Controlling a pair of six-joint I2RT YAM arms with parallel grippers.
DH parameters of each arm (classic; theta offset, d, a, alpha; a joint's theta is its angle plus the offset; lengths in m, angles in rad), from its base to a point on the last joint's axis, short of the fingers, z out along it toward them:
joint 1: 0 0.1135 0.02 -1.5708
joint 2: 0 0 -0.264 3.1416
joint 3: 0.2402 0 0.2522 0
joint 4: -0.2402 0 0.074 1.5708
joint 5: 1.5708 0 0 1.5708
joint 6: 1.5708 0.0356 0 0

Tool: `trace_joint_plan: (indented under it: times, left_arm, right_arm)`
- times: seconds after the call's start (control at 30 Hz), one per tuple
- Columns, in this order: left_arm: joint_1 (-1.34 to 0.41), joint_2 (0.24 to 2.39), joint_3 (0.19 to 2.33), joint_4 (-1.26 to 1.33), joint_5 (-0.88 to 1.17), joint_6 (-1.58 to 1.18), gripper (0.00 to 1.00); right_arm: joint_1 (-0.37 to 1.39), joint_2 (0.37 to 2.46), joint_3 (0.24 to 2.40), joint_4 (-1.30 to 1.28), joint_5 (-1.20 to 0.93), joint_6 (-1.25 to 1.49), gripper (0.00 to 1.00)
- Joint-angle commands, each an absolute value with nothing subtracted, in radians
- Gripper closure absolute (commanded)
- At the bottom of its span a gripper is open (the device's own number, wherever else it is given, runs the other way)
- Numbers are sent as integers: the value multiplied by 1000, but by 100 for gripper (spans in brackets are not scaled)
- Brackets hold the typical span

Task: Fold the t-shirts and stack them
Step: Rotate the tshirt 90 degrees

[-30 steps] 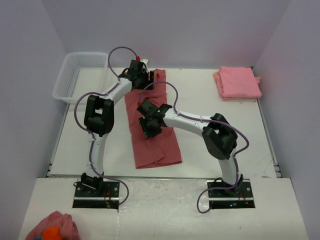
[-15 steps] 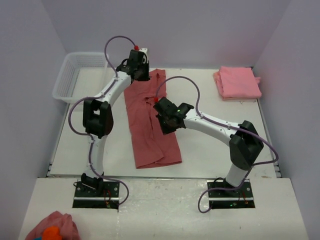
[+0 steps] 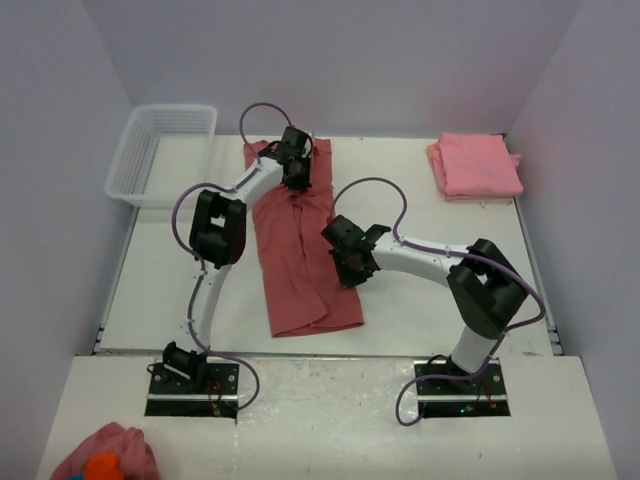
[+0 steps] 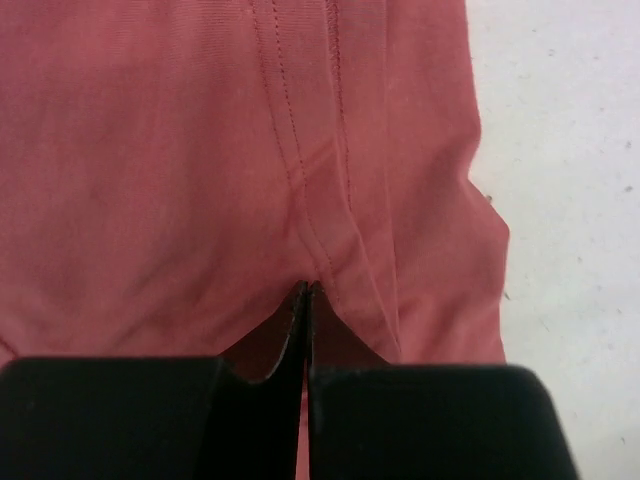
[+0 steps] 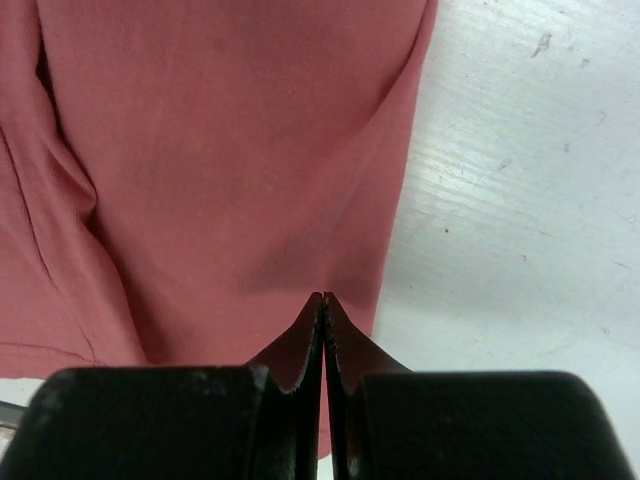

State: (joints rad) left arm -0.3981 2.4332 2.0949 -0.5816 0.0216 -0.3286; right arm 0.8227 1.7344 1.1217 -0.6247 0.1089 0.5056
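Pinching the long shirt at two spots.

- With the left gripper: fingertips pressed together on a seamed ridge of cloth, close to the far edge of the counter, a little left of the middle.
- With the right gripper: fingertips pressed together on the shirt's right border, roughly two-thirds of the way from the far edge to the near edge.

Laid out as a narrow strip running from the far edge toward the near edge, left of centre; by the look of it, already doubled lengthwise. Folded shirt at the far right corner, well apart. Basket at the far left corner.

Probably about to shift the cloth a little and let go.

Risks, judged from here:
- Thin bite at both holds, with only a small ridge of cloth between the tips. Could slip free on lifting, dropping one side and skewing the fold.
- Possibly caught only the top layer at the right border. Would then peel the lengthwise fold open instead of carrying both layers.
- Unmatched holds, one a little in from the far end and one nearer the near end. Moving out of step would twist the strip or bunch it between the two points.
- Soft cotton, so prone to sagging and creasing under itself if lifted too low.
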Motion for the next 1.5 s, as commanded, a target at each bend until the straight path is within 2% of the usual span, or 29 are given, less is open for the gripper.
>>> trace_joint_plan:
  times: [0.0, 0.7, 0.83, 1.0, 1.3, 1.33, 1.4, 1.43, 1.47]
  left_arm:
    - [-391, 2477, 2186, -577, 15, -307, 100]
    - [-383, 2697, 2348, -505, 218, -291, 100]
    - [-383, 2677, 2332, -505, 193, -293, 100]
    - [-383, 2564, 2201, -454, 132, -284, 97]
    - [-385, 2448, 2125, -479, 86, -296, 79]
    - [-385, 2435, 2106, -474, 84, -298, 71]
    - [-388, 2393, 2091, -468, 77, -302, 65]
    - [-388, 2378, 2080, -462, 65, -302, 55]
    - [-388, 2364, 2074, -457, 54, -301, 50]
  right_arm:
    - [825, 1756, 1114, -561, 75, 545, 100]
    - [883, 1874, 1054, -480, -15, 661, 100]
    - [890, 1893, 1094, -506, 23, 652, 100]
    - [888, 1902, 1153, -537, 54, 632, 100]
    - [890, 1835, 1151, -569, 121, 650, 100]
    - [888, 1798, 1140, -560, 138, 650, 100]
    - [888, 1763, 1115, -535, 156, 640, 100]
    - [888, 1737, 1112, -528, 169, 634, 98]
    - [888, 1729, 1111, -526, 175, 614, 95]
